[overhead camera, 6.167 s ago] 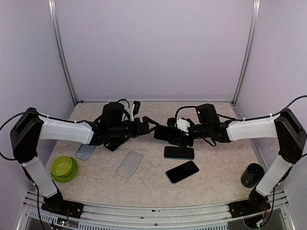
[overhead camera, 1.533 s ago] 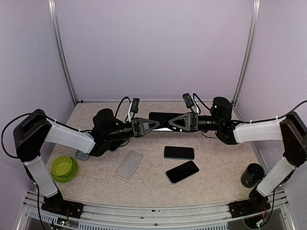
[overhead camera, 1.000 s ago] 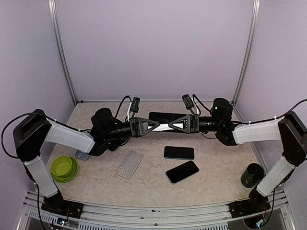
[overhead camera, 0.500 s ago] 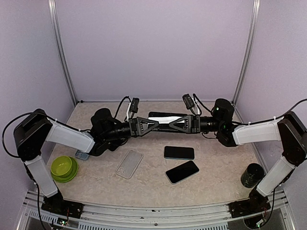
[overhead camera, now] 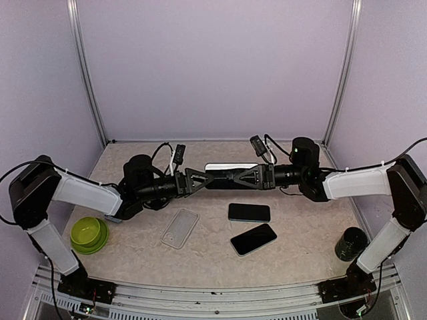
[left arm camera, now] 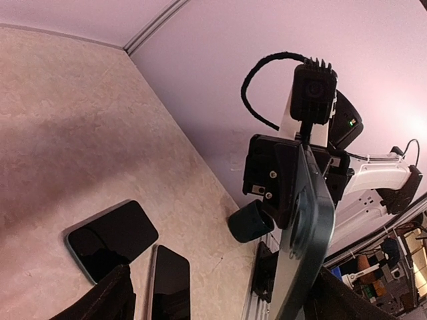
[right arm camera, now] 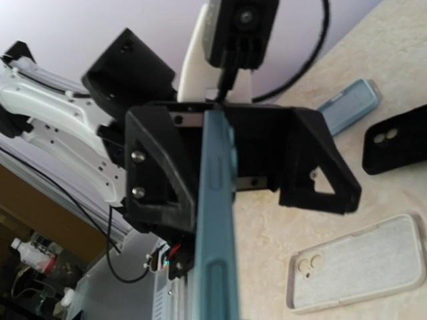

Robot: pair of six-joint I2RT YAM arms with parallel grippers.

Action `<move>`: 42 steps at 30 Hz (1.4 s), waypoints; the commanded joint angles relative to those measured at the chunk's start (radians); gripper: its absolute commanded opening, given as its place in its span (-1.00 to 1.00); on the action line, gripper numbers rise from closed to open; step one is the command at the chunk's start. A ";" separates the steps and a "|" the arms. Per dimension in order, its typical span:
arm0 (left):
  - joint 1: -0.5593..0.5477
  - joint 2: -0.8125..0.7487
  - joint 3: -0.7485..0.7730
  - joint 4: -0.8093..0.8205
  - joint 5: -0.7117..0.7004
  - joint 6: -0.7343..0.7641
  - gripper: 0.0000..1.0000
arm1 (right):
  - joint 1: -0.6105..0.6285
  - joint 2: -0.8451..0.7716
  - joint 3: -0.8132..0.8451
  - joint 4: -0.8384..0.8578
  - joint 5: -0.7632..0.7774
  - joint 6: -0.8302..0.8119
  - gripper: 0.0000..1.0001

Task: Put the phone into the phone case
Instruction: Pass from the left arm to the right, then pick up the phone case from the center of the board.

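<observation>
One phone [overhead camera: 227, 175], clamped in the right end effector [overhead camera: 239, 177] (left end effector [overhead camera: 208, 179] spread around it).

I see a beige, marble-patterned table top [overhead camera: 307, 267] enclosed on three sides by plain lavender walls [overhead camera: 213, 67], with slim aluminium posts [overhead camera: 87, 73] running up the two back corners, a metal rail [overhead camera: 213, 291] along the near edge, and soft, even light throughout.

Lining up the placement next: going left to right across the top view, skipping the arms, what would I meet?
green bowl → clear phone case → two black phones → dark cup
</observation>
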 commanded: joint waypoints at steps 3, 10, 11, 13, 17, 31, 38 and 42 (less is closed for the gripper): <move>0.001 -0.100 -0.013 -0.265 -0.199 0.113 0.81 | 0.003 -0.018 0.070 -0.100 0.011 -0.120 -1.00; -0.017 -0.180 0.001 -0.561 -0.397 0.184 0.98 | -0.009 -0.037 0.089 -0.220 0.065 -0.204 -1.00; -0.018 -0.191 0.002 -0.601 -0.422 0.195 0.98 | -0.011 -0.040 0.093 -0.236 0.072 -0.217 -1.00; -0.024 -0.202 0.003 -0.666 -0.469 0.210 0.98 | -0.012 -0.048 0.098 -0.265 0.083 -0.245 -1.00; -0.038 -0.209 0.009 -0.783 -0.575 0.240 0.98 | -0.014 -0.060 0.114 -0.321 0.106 -0.291 -1.00; -0.084 -0.123 0.027 -0.919 -0.714 0.339 0.65 | -0.015 -0.083 0.124 -0.375 0.122 -0.331 -1.00; -0.095 -0.063 0.042 -0.936 -0.733 0.366 0.34 | -0.016 -0.101 0.126 -0.385 0.118 -0.343 -1.00; -0.096 -0.038 0.047 -0.939 -0.738 0.380 0.11 | -0.015 -0.105 0.126 -0.382 0.109 -0.344 -1.00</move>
